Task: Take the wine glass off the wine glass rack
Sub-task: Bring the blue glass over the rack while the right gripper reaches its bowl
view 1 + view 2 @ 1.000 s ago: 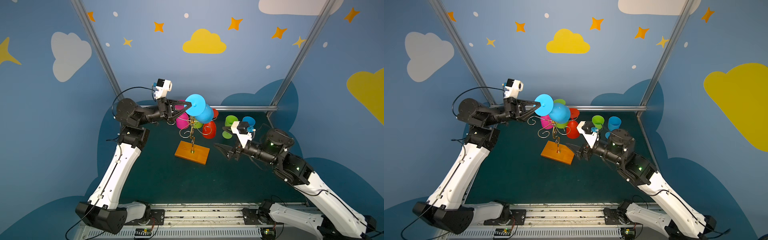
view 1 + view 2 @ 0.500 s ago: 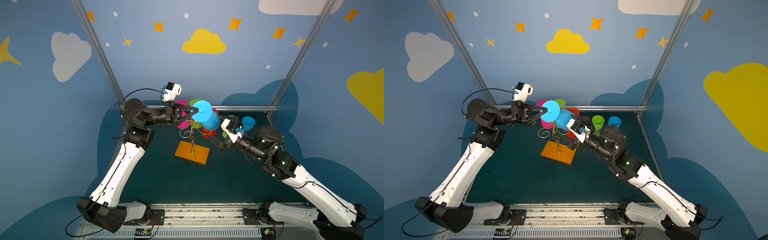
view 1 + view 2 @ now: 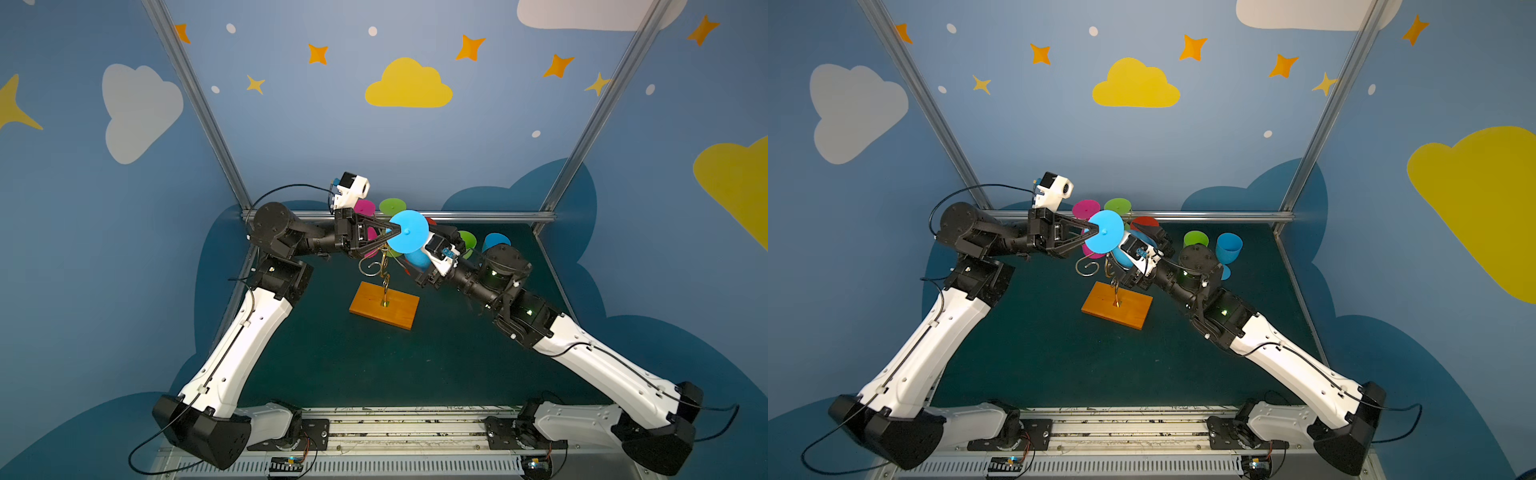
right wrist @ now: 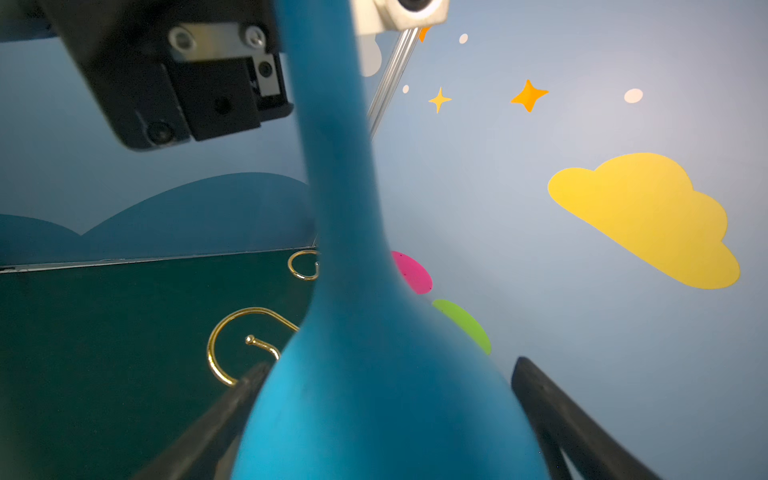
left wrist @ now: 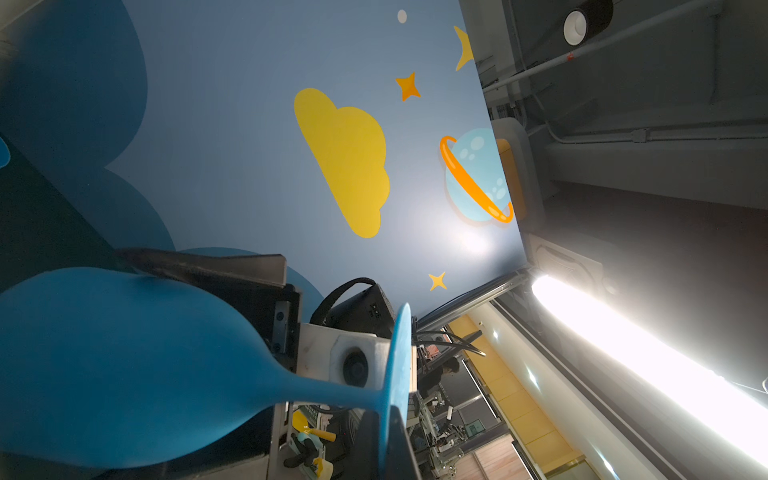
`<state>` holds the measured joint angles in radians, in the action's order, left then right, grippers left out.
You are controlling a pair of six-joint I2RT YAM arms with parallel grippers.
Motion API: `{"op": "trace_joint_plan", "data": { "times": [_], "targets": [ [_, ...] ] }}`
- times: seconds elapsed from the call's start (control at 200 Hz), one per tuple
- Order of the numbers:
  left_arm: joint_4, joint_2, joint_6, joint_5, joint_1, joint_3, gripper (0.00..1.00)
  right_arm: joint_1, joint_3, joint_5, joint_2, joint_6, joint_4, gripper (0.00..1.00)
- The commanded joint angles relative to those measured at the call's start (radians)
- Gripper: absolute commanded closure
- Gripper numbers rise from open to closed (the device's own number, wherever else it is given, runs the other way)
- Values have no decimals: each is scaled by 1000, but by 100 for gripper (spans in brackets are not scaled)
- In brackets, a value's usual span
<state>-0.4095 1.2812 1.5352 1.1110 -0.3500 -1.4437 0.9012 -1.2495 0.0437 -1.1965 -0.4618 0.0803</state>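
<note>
The wine glass rack (image 3: 384, 305) (image 3: 1117, 305) is a gold wire stand on an orange-brown wooden base mid-table. A blue wine glass (image 3: 409, 237) (image 3: 1104, 237) hangs sideways in the air above it. My left gripper (image 3: 390, 232) (image 5: 392, 419) is shut on the rim of its round foot. My right gripper (image 4: 388, 365) is open, one finger on each side of the glass's bowl (image 5: 124, 365); one finger (image 4: 536, 386) stands apart from the bowl. In both top views the foot hides part of the bowl. A gold scroll arm (image 4: 216, 345) curls just beside the bowl.
Pink (image 3: 1086, 209), green (image 3: 1118, 205) and red (image 3: 1144, 223) glasses hang on the rack behind the blue one. A green glass (image 3: 1196, 239) and another blue glass (image 3: 1229, 247) stand on the mat at the back right. A metal rail (image 3: 478, 216) edges the back wall.
My right arm has swung in from the right front and up to the blue glass, its jaws now around the bowl. My left gripper carried the glass a little rightward.
</note>
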Motion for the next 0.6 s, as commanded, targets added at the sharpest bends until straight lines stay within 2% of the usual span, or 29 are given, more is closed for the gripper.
{"op": "trace_joint_plan", "data": {
  "times": [0.0, 0.12, 0.295, 0.401, 0.441, 0.491, 0.596],
  "targets": [
    [-48, -32, 5, 19, -4, 2, 97, 3, 17, 28, 9, 25, 47, 12],
    [-40, -35, -2, 15, -2, 5, 97, 1, 33, 17, 29, 49, 44, 17],
    [-48, -28, -5, -4, -2, 15, 97, 3, 49, -3, 62, 82, 14, 37],
    [-49, -26, -23, -23, 1, 23, 96, 2, 58, -2, 85, 110, -16, 42],
    [-42, -30, -55, -36, 2, 29, 90, 2, 52, 1, 94, 127, -43, 45],
    [4, -41, -121, -53, 5, 34, 72, 3, 42, 6, 107, 148, -84, 48],
    [166, -75, -324, -109, 16, 34, 51, 2, 14, 54, 147, 255, -206, 53]
  ]
}}
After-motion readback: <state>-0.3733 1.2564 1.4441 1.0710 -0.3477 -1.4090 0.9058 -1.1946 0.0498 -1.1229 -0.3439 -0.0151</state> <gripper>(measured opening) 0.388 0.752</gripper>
